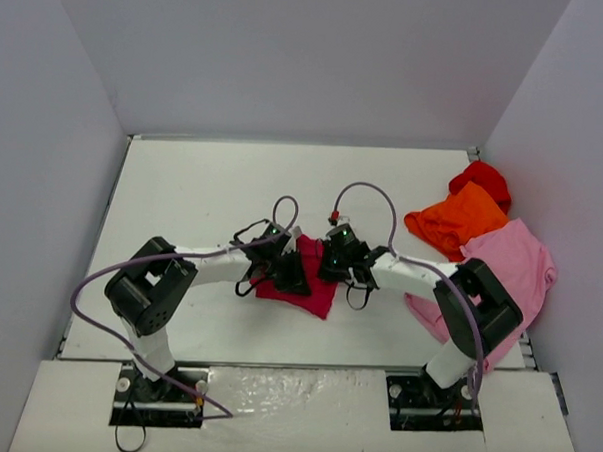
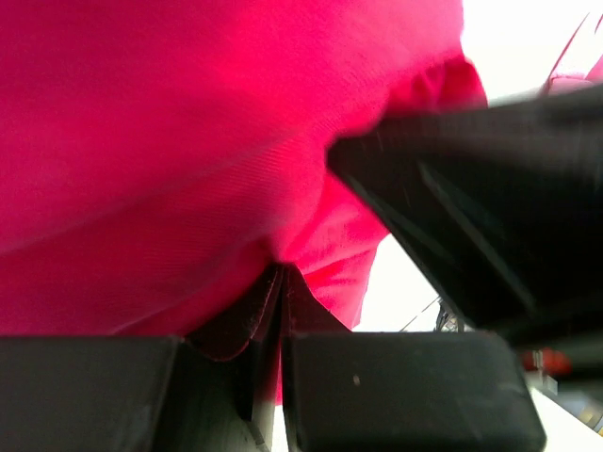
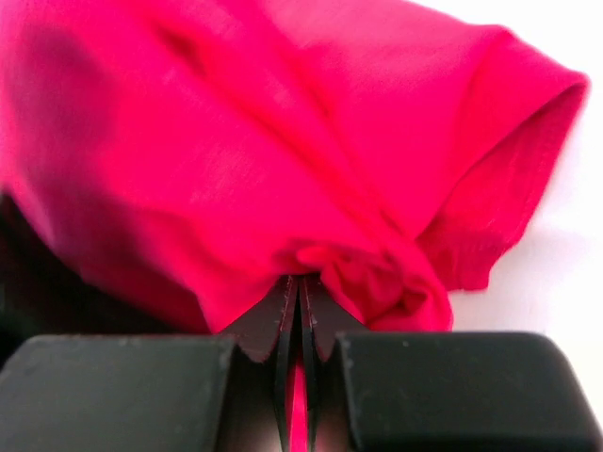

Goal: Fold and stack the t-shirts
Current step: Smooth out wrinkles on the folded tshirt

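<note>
No writing, label, brand, number or sign can be read in any view; the crimson-magenta t-shirt (image 3: 283, 141) shows only plain cloth (blurred up close in the left wrist view); the white worktop (image 1: 203, 192) is plain too.

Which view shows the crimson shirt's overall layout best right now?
Top external: the crimson shirt shows nearly whole, between left gripper and right gripper. Wrist views show only bunched cloth pinched in shut jaws.
</note>
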Controlling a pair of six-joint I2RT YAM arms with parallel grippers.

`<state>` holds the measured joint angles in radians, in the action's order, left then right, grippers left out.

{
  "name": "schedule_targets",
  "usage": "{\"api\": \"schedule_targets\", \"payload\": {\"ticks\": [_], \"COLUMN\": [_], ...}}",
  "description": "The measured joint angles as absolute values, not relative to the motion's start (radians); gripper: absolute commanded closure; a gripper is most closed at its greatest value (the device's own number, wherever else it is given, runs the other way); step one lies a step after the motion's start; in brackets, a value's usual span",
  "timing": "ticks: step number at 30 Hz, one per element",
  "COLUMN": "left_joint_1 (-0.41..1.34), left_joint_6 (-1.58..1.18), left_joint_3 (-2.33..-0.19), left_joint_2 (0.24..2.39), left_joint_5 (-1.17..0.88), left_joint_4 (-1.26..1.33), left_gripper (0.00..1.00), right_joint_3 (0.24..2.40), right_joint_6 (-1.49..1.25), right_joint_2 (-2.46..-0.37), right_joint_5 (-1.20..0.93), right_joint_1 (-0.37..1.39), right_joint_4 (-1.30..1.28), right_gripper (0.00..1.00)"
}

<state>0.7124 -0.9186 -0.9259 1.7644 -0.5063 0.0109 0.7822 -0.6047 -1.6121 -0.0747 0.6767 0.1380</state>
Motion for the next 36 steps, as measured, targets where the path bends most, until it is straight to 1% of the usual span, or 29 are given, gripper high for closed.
{"api": "schedule_targets", "payload": {"ticks": [8,16,22,23,26,27,28,29,30,31,32,33,35,36], "left_joint_1": [0.712,0.713,0.713,0.713,0.713,0.714,0.714,0.714,0.714,0.714,0.714,0.714,0.714,0.714], "left_joint_6": [-0.916,-0.912,-0.912,-0.912,-0.912,-0.91,-0.907,-0.903,-0.899,-0.892,-0.883,-0.875,-0.859,-0.848], "left_joint_3": [-0.927,-0.908,-0.874,-0.869,-0.85,-0.839,-0.825,-0.815,-0.808,-0.805,-0.805,-0.805,-0.807,-0.809], "left_joint_2": [1.734,1.715,1.7,1.694,1.661,1.635,1.6,1.563,1.523,1.479,1.439,1.402,1.328,1.295], "left_joint_5": [-0.489,-0.488,-0.48,-0.478,-0.466,-0.456,-0.445,-0.436,-0.426,-0.413,-0.402,-0.393,-0.376,-0.368], "left_joint_4": [-0.019,-0.038,-0.048,-0.048,-0.049,-0.049,-0.052,-0.057,-0.06,-0.062,-0.062,-0.061,-0.061,-0.063], "left_gripper": [1.0,1.0,1.0,1.0,1.0,1.0,0.98,0.9,0.73,0.53,0.37,0.3,0.12,0.07], "right_joint_3": [0.833,0.907,0.924,0.922,0.894,0.884,0.875,0.869,0.866,0.865,0.865,0.865,0.865,0.864], "right_joint_6": [-0.597,-0.534,-0.518,-0.519,-0.519,-0.519,-0.519,-0.519,-0.521,-0.522,-0.525,-0.527,-0.541,-0.55], "right_joint_2": [-1.71,-1.737,-1.751,-1.746,-1.688,-1.652,-1.609,-1.565,-1.517,-1.465,-1.419,-1.379,-1.31,-1.283], "right_joint_5": [-0.135,0.005,0.013,0.016,0.05,0.064,0.075,0.082,0.088,0.09,0.09,0.089,0.061,0.044], "right_joint_1": [0.578,0.511,0.503,0.504,0.52,0.526,0.532,0.537,0.542,0.547,0.55,0.551,0.551,0.551], "right_joint_4": [0.265,0.208,0.204,0.204,0.191,0.181,0.17,0.162,0.157,0.156,0.157,0.157,0.159,0.16], "right_gripper": [1.0,1.0,1.0,0.98,0.6,0.5,0.39,0.34,0.32,0.32,0.33,0.32,0.32,0.31]}}
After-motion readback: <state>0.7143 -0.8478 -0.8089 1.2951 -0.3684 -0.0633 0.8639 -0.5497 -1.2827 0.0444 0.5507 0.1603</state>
